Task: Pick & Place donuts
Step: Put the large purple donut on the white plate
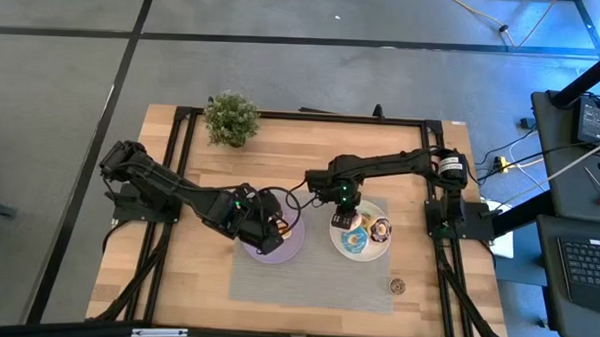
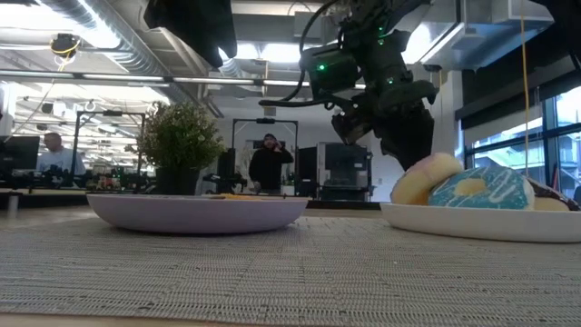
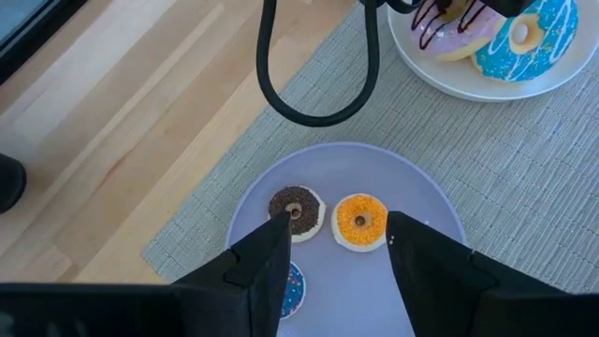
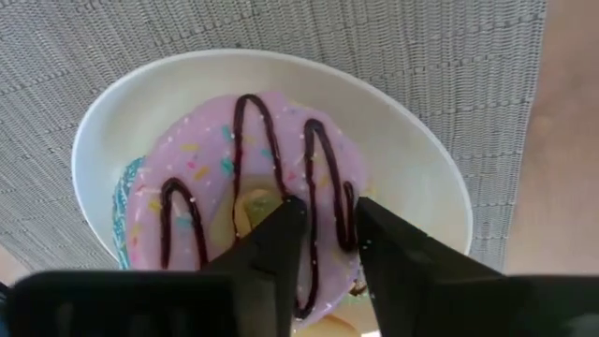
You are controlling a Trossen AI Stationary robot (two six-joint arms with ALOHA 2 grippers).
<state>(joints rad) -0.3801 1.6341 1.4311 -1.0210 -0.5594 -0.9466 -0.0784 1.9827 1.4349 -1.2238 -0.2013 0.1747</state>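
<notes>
My right gripper (image 4: 328, 217) is over the white plate (image 4: 412, 159), shut on the pink donut with chocolate drizzle (image 4: 206, 159). That donut lies partly over a blue iced donut (image 2: 481, 189). A chocolate donut (image 1: 381, 228) shares the plate. My left gripper (image 3: 337, 229) hovers open over the lilac plate (image 3: 412, 187), touching nothing. On that plate lie a brown mini donut (image 3: 297, 211), an orange mini donut (image 3: 360, 222) and a blue sprinkled one (image 3: 292, 285), partly hidden by a finger. One small brown donut (image 1: 397, 285) lies on the wood just right of the mat. My right gripper pinches the pink donut's ring (image 4: 329, 201) between its two fingers, one fingertip (image 4: 284, 217) at the hole and the other at the outer rim. The fingers come from above, pointing down. The donut still lies on the white plate, leaning on the blue donut.
A grey woven mat (image 1: 316, 284) carries both plates. A potted plant (image 1: 231, 118) stands near the table's far edge. A black cable (image 3: 314, 94) loops between the two plates. Bare wood lies left of and beyond the mat. People show in the room behind.
</notes>
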